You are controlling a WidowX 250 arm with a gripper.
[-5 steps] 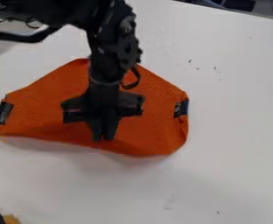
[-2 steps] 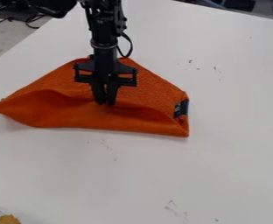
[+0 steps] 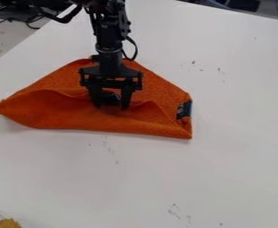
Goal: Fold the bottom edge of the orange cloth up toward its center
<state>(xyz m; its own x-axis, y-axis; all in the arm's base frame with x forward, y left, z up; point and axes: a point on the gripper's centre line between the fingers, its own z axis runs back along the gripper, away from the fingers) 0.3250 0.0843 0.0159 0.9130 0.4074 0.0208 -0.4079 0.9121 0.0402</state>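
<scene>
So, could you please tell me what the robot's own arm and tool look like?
The arm is black, with a jointed, knobbly outline and a slim, rounded lower section ringed by a thin, paler band. A thin black cable loops out beside it. The tool is black too: a wide, blocky crosspiece with two straight, narrow fingers.

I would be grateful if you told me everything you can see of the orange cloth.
The orange cloth looks like soft, textured fabric. It lies on the white table, folded over itself, with a wavy, raised fold across the middle, a pointed left corner and a nearly straight near edge. A dark tag shows at its right side. The open pincer is at the fold; whether its fingertips touch the cloth, I cannot tell.
</scene>
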